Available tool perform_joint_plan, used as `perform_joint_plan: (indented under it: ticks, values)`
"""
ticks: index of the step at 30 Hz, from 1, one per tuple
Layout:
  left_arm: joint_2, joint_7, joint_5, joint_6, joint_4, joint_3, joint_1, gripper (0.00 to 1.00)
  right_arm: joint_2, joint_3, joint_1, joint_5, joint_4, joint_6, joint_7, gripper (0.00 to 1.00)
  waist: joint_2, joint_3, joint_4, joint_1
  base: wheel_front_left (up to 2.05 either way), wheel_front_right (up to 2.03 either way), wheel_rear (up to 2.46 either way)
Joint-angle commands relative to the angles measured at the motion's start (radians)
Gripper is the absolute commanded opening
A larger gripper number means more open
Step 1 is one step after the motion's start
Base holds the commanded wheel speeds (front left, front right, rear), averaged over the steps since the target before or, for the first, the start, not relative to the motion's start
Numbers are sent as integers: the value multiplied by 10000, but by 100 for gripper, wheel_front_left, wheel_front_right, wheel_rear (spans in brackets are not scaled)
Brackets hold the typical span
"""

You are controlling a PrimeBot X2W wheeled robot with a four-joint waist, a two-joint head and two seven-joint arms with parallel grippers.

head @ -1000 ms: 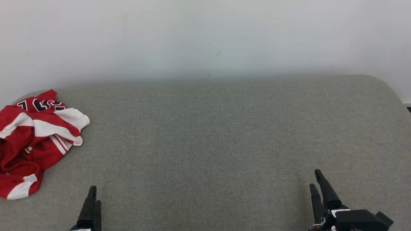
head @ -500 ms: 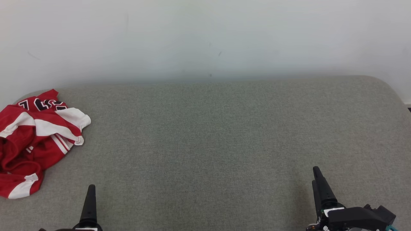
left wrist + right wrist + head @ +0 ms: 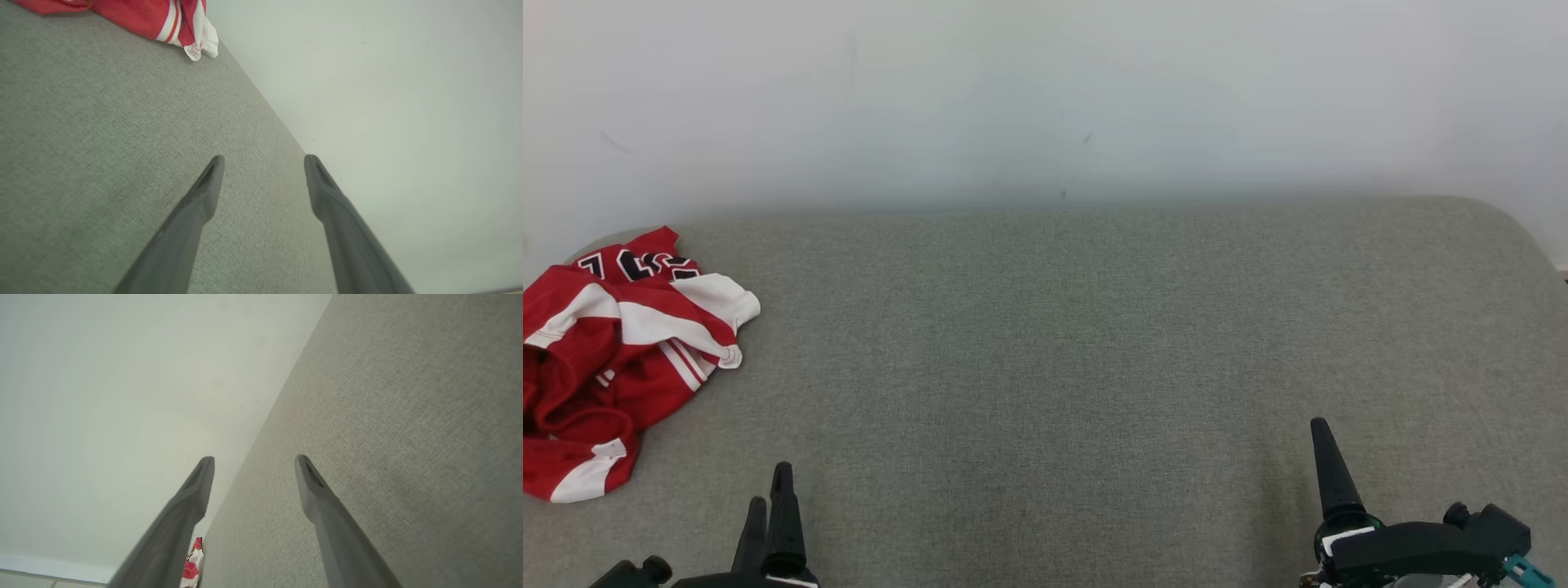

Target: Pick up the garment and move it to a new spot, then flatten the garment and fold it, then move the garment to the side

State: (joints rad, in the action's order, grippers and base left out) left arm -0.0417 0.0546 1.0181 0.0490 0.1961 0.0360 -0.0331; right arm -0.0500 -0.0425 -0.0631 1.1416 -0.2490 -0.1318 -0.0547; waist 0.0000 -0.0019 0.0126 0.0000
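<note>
1. Head view: a crumpled red-and-white sports jersey (image 3: 613, 351) lies on the grey fabric-covered table (image 3: 1062, 327). The table's left edge is just beside the jersey and the pale wall (image 3: 1045, 98) is close behind it.
2. Left gripper (image 3: 769, 483): near the jersey, to its right and on the robot's side of it. The left wrist view shows the two dark fingers of this gripper (image 3: 264, 159) spread wide with nothing between them, and the jersey (image 3: 163, 16) beyond the fingertips, off to one side.
3. Right gripper (image 3: 1321, 433): well apart from the jersey, far to its right. The right wrist view shows this gripper (image 3: 254, 457) likewise spread and empty, with a scrap of the jersey (image 3: 192, 563) at a distance.
4. Governing relation: from the left gripper the jersey lies forward and to the left. The left arm is plainly the nearer, so the pickup looks to be its job.
5. Long axis: the heap is longer from its wall side to its robot side than it is across, leaning a little leftward toward the robot.
6. Materials and shapes:
   - Jersey: thin, limp knit, bunched in soft folds. It has white bands with narrow red stripes, a loose sleeve or hem on its right side, and black numerals at its wall end.
   - Table: covered in matte, coarse-woven cloth with rounded corners.
   - Gripper fingers: long, tapered and smooth.
7. Assessment: the first step has not begun. A fold is likely to slip from narrow tips unless a thick bunch is taken.
</note>
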Motion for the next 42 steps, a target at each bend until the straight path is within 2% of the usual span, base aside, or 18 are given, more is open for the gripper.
perform_joint_plan:
  ticks: [1, 8, 18, 33, 42]
  values:
    - [-62, 116, -621, -72, -191, -81, -19, 100, -7, 40, -135, -562, 204, 7, -124, 100, 0, -1, 10, 0, 0, 0, 0]
    - [-68, 352, -2271, -300, -338, -331, 7, 100, -7, 63, -40, -2263, 263, 8, -351, 100, 0, 4, 33, 0, 0, 0, 0]
    - [-195, 631, -3964, -506, -475, -694, 67, 100, -6, 78, -9, -3814, 191, 9, -629, 100, 0, 1, 41, 0, 0, 0, 0]
    - [-535, 1042, -5922, -823, -552, -1385, 43, 100, -5, -48, -58, -5603, -10, 12, -1037, 100, 0, 34, 114, 0, 0, 0, 0]
    - [-671, 1251, -6643, -906, -536, -1673, 54, 100, -4, -27, -97, -6472, -152, 13, -1257, 100, 0, 53, 157, 0, 0, 0, 0]
